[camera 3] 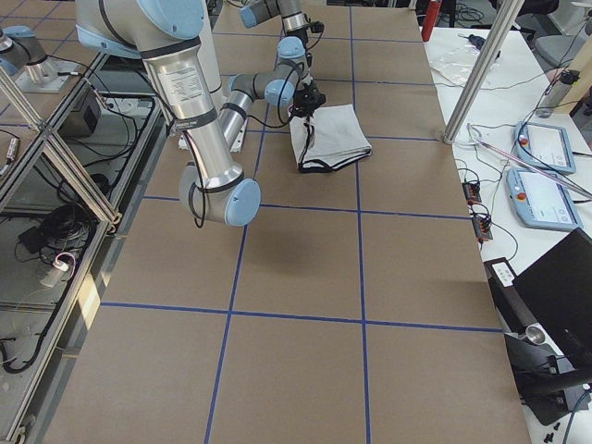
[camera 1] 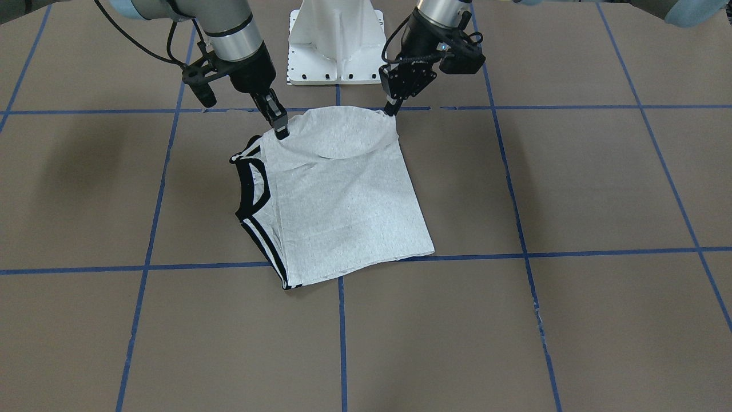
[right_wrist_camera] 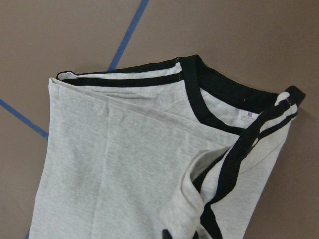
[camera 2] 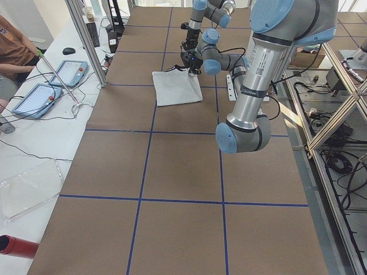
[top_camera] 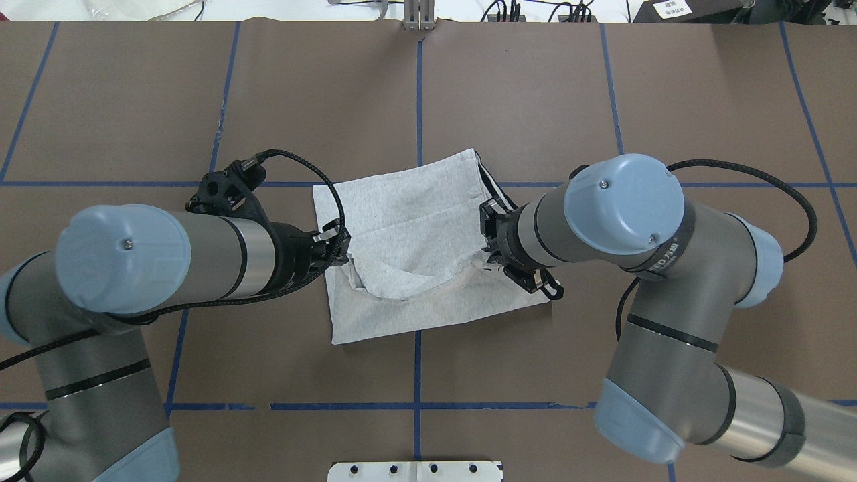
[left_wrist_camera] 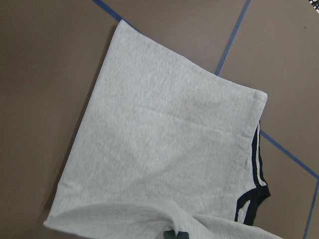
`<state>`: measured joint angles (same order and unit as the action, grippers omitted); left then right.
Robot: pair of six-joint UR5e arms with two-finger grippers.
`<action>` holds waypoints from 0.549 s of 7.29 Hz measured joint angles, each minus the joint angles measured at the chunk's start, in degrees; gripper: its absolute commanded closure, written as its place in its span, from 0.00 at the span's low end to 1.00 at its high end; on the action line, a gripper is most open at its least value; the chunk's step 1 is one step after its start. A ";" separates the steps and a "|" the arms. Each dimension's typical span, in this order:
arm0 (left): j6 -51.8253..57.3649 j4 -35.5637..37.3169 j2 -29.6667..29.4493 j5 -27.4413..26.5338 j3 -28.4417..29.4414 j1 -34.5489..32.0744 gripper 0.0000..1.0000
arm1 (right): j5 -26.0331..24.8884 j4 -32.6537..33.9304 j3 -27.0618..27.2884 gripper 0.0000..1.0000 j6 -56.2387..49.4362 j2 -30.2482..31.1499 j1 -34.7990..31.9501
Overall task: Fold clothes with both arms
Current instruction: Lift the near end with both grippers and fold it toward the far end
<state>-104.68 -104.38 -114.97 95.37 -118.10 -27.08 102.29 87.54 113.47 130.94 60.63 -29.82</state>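
Note:
The light grey T-shirt (camera 1: 343, 206) lies folded on the brown table, black collar and black-and-white stripes (camera 1: 251, 197) at the right arm's side. Its robot-side edge is raised and sags in a curve between both grippers. My left gripper (camera 1: 392, 110) is shut on one raised corner; from overhead it sits at the cloth's left edge (top_camera: 338, 258). My right gripper (camera 1: 281, 131) is shut on the other raised corner by the striped shoulder (top_camera: 492, 258). In the left wrist view the T-shirt (left_wrist_camera: 169, 134) spreads below; in the right wrist view the collar (right_wrist_camera: 199, 94) shows.
The white pedestal base (camera 1: 336, 46) stands just behind the shirt. Blue tape lines (camera 1: 341, 320) grid the brown table. Beside the table, a side bench carries control tablets (camera 2: 31, 98), cables and a red cylinder (camera 2: 17, 246); a person (camera 2: 14, 46) sits there.

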 measured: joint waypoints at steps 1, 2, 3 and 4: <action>1.33 -2.14 -0.17 0.05 2.64 -1.19 1.00 | 0.49 -1.34 -3.40 1.00 -0.93 -1.64 -0.85; 2.45 -3.23 -0.22 0.07 4.33 -2.01 1.00 | 0.88 -4.49 -6.77 1.00 -1.34 -2.57 -1.67; 3.21 -4.26 -0.24 0.08 5.83 -2.68 1.00 | 1.64 -8.09 -10.37 1.00 -1.94 -3.21 -2.82; 3.53 -6.29 -0.25 0.07 7.79 -3.50 1.00 | 2.89 -10.36 -13.60 1.00 -3.06 -4.11 -4.11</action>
<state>-101.15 -110.68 -115.22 95.45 -110.31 -30.58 105.18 77.18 99.88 127.88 56.52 -33.92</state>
